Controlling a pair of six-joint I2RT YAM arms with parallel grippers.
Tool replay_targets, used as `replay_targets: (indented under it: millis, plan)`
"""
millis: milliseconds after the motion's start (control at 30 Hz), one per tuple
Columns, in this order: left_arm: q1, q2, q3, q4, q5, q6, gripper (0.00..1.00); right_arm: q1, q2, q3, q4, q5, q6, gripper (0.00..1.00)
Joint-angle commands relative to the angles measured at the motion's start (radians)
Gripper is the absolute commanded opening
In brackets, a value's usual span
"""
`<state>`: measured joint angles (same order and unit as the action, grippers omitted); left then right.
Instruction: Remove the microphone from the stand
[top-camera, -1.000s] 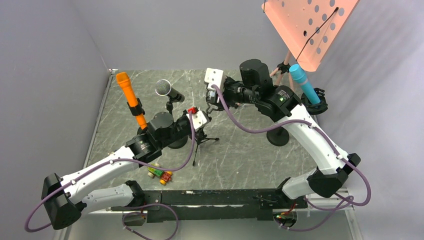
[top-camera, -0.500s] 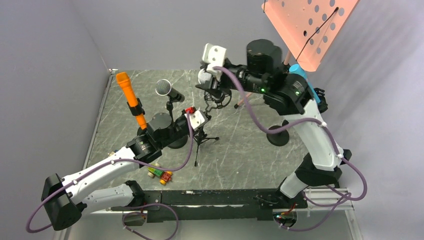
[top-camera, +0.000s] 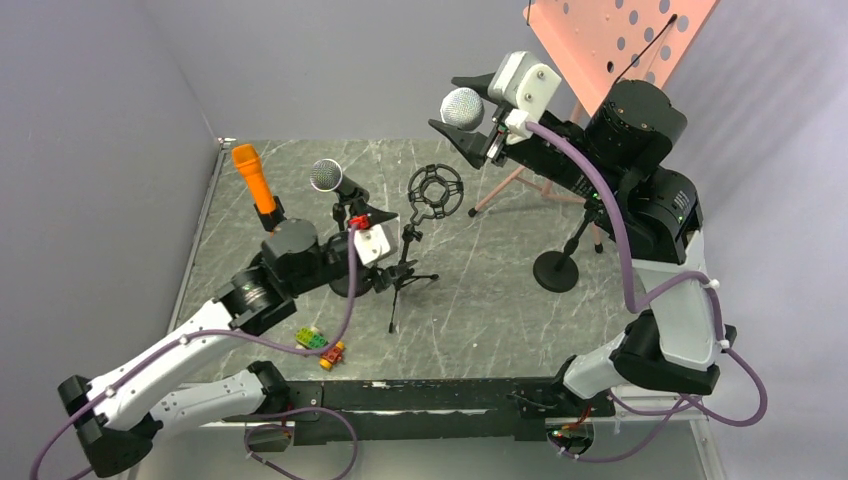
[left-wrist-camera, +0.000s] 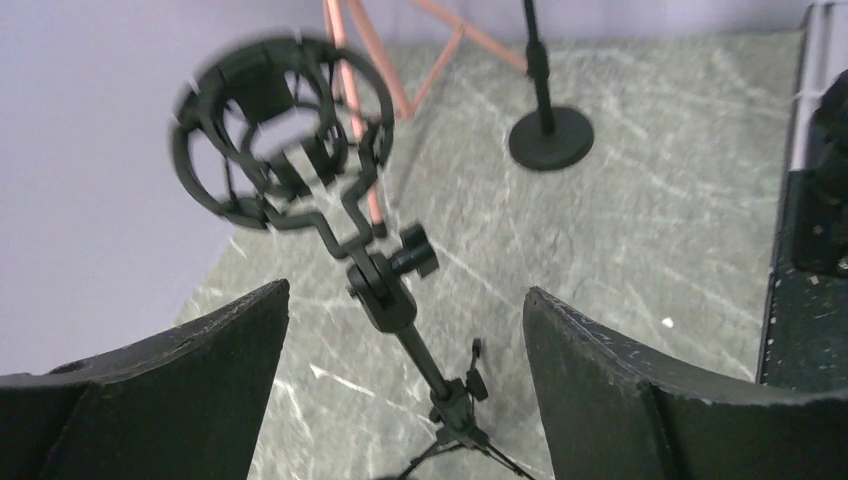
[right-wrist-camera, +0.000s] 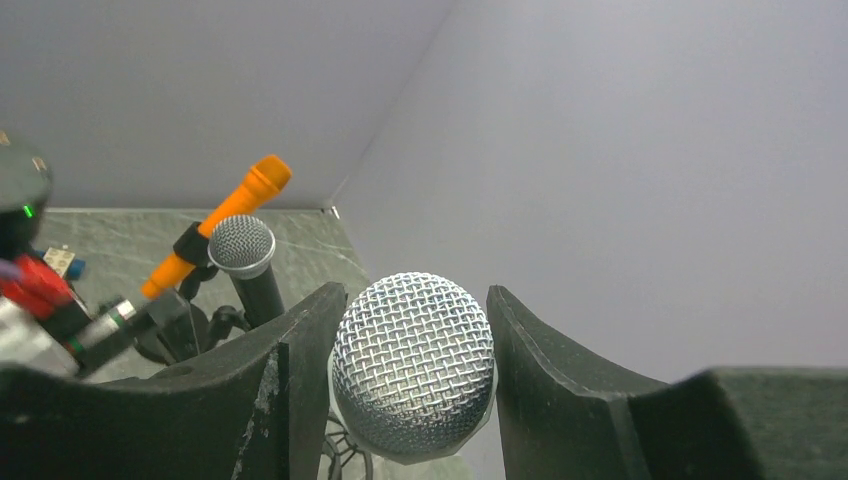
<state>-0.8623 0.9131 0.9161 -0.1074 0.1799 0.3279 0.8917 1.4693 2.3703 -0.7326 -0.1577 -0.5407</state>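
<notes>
The microphone (top-camera: 462, 107), with a silver mesh head, is held high above the table in my right gripper (top-camera: 478, 135). In the right wrist view its head (right-wrist-camera: 413, 365) sits between the two fingers of that gripper (right-wrist-camera: 416, 290), which is shut on it. The stand (top-camera: 403, 265) is a small black tripod in the middle of the table, and its ring mount (top-camera: 435, 192) is empty. My left gripper (top-camera: 395, 250) is open just left of the stand's pole. In the left wrist view the pole (left-wrist-camera: 400, 320) rises between the spread fingers of this gripper (left-wrist-camera: 406, 290), untouched, with the ring mount (left-wrist-camera: 280, 140) above.
An orange microphone (top-camera: 255, 180) and a black one with a silver head (top-camera: 330, 178) stand in holders at the back left. A pink perforated music stand (top-camera: 620, 40) is at the back right, with a round-based stand (top-camera: 557, 270) below it. Small toy bricks (top-camera: 320, 345) lie near the front.
My right gripper has lifted the microphone up and to the right, out of the ring mount. My left gripper has opened off the stand's pole and drawn back a little.
</notes>
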Motion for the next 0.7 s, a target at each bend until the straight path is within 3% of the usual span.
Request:
replay_targets:
  millis: [0, 233, 433, 567, 667]
  plan:
    - [0.002, -0.053, 0.142, -0.093, 0.138, 0.046, 0.91, 0.001, -0.024, 0.008, -0.008, 0.041, 0.018, 0.00]
    - [0.002, 0.098, 0.374, -0.018, 0.189, 0.004, 0.92, 0.002, -0.050, 0.044, -0.079, -0.031, 0.132, 0.00]
    - [-0.002, 0.266, 0.503, 0.154, 0.211, -0.093, 0.91, 0.001, -0.059, 0.020, -0.043, -0.078, 0.196, 0.00]
    - [-0.018, 0.390, 0.632, 0.179, 0.175, -0.150, 0.88, 0.000, -0.054, 0.029, -0.030, -0.086, 0.214, 0.00]
    - [-0.018, 0.422, 0.651, 0.192, 0.181, -0.133, 0.77, 0.000, -0.064, 0.014, -0.030, -0.080, 0.211, 0.00]
